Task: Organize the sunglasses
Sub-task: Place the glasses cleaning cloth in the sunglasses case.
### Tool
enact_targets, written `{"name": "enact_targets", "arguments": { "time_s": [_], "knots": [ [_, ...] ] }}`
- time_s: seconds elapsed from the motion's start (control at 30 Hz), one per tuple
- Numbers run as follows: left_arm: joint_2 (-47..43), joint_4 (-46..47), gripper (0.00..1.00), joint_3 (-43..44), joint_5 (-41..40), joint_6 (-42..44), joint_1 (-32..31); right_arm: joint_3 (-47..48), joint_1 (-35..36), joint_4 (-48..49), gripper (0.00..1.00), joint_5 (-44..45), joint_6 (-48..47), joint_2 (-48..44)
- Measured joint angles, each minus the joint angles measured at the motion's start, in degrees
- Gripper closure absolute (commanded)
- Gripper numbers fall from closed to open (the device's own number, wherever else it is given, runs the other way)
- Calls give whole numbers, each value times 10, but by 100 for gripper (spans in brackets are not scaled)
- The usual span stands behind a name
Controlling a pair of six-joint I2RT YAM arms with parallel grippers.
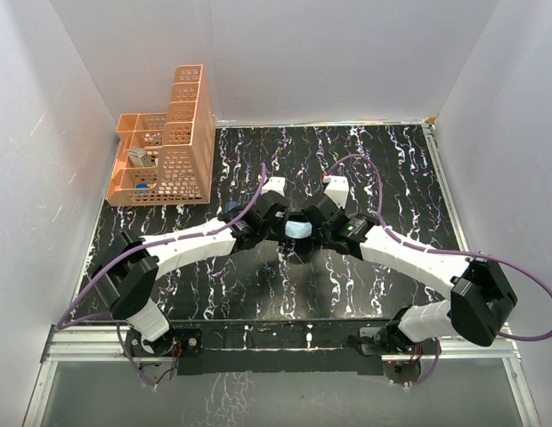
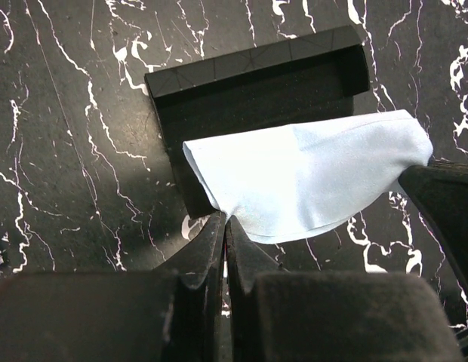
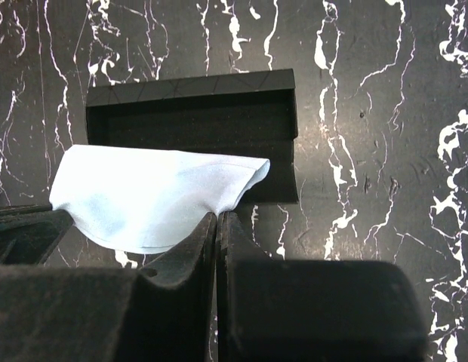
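Left end effector [image 2: 225, 230] is pressed shut on one corner of the cloth [image 2: 309, 177]; right end effector [image 3: 217, 226] pinches the opposite corner, over the open case [image 2: 257, 75]. Recommended: hold both corners level, cloth taut, and lower together. Sunglasses [image 1: 231, 207] lie on the table [image 1: 258, 294] beside the left arm, mostly hidden; long axis cannot be told.

A light blue cloth [image 2: 317, 177] is stretched over an open black case [image 2: 257, 83]. An orange rack [image 1: 182, 169] is placed far left.
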Motion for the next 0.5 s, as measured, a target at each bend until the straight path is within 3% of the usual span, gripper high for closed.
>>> {"name": "enact_targets", "arguments": {
  "time_s": [0.5],
  "knots": [
    [61, 23, 100, 44, 3, 27, 33, 12, -58, 54, 100, -39, -51, 43]
  ]
}}
